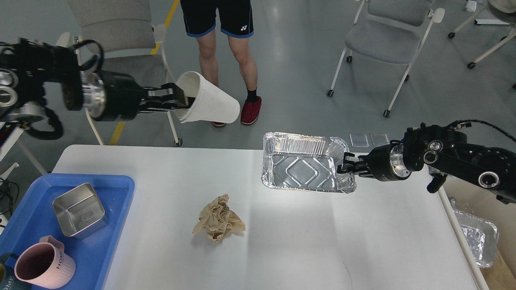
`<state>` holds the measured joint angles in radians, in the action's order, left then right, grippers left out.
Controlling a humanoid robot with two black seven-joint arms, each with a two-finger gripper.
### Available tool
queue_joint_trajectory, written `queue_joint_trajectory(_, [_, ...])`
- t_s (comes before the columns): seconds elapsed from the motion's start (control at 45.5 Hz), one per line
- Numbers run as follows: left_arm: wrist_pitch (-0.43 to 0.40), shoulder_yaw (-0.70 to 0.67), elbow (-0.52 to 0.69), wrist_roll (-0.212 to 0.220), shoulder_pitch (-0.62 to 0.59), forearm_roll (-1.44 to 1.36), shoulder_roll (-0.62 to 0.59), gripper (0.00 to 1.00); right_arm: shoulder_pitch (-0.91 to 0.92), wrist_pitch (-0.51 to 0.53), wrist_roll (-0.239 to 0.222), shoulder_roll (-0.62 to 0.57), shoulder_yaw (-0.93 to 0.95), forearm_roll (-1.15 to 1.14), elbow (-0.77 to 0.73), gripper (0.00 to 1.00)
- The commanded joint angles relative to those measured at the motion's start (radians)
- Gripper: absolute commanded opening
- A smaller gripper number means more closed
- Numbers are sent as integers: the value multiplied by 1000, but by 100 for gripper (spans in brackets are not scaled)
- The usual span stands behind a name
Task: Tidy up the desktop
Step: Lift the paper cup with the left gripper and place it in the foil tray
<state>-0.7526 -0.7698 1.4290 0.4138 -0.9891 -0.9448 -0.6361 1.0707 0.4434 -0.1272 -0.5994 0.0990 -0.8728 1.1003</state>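
Nearest, at the near left corner, a pink mug [43,264] marked HOME, standing in a blue plastic tray [117,189] beside a square steel container [79,209]. Beneath the tray, the desktop [322,241]: wide, white, matte, round-cornered, filling the near part of the view, faintly scuffed toward the near edge. Near its middle, lying alone, a crumpled wad of brown paper [219,218]. Beyond the far edge, grey glossy floor with a yellow line, grey chairs [379,36] on castors, and a person's bare legs [231,60] in black shorts and red shoes. Off the right edge and lower down, another foil tray [477,239], partly hidden. Above the desktop's far right part, the right gripper [347,164], fingers clamped on the right rim of an empty rectangular aluminium foil tray [304,167], held level and clear of the surface, its bright reflection thrown on the white below. Higher and past the far left edge, off the desktop altogether, the left gripper [180,100], pinching the rim of a cream-white paper cup tipped on its side, one finger inside the mouth, mouth facing left toward the arm.
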Motion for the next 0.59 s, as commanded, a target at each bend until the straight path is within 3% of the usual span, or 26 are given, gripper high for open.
queue_joint_trajectory(0.0, [35,29,-168,0,-20,-80,231,0,0,-2,0,3,2,0,1,0])
queue_joint_trajectory(0.176, [50,30,-294,-6,-11,-169,427,0,0,-2,0,-4,10,1,6,0])
queue_joint_trajectory(0.418, [81,37,-435,-13,3,-200,587,4,-2,-3,3,3,11,1,6,0])
queue_joint_trajectory(0.506, [95,37,-473,-12,4,-215,624,17,-2,-3,3,3,11,1,6,0])
queue_joint_trajectory(0.572, [128,37,-498,-10,4,-213,641,46,-2,-3,3,1,11,1,6,0])
